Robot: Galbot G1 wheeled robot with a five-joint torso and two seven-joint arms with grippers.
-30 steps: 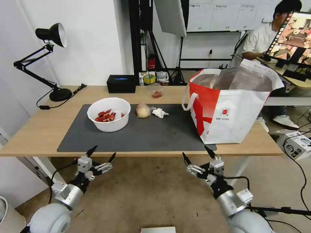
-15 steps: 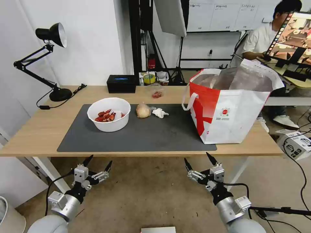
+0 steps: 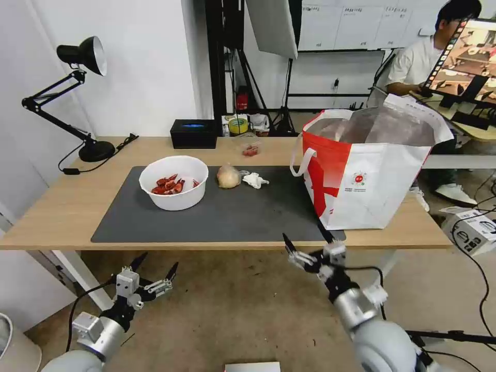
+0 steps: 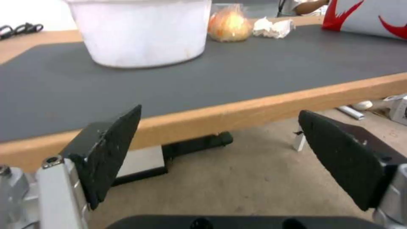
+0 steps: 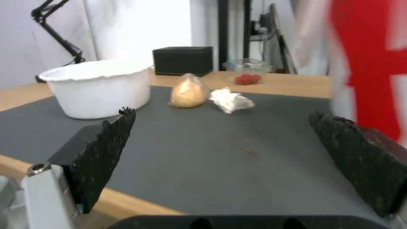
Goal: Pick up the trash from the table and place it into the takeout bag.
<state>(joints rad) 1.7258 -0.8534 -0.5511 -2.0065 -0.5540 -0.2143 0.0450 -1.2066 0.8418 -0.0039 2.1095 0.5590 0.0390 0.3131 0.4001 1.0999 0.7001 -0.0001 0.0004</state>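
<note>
The table (image 3: 62, 206) runs across the room with a dark mat (image 3: 232, 214) covering its middle. On the table's right end stands the takeout bag (image 3: 372, 175), upright and gaping, its near left corner resting on the mat. The white bowl (image 3: 173, 182) of red scraps sits on the left part of the mat; to its right, well short of the bag, the wrapped lump (image 3: 228, 176) lies with the crumpled tissue (image 3: 254, 180) just beside it. Both arms hang in front of the table. The right gripper (image 3: 305, 242) is up at the table's front edge near the bag, fingers spread and empty. The left gripper (image 3: 155, 263) sits lower, below the edge, also released and holding nothing.
</note>
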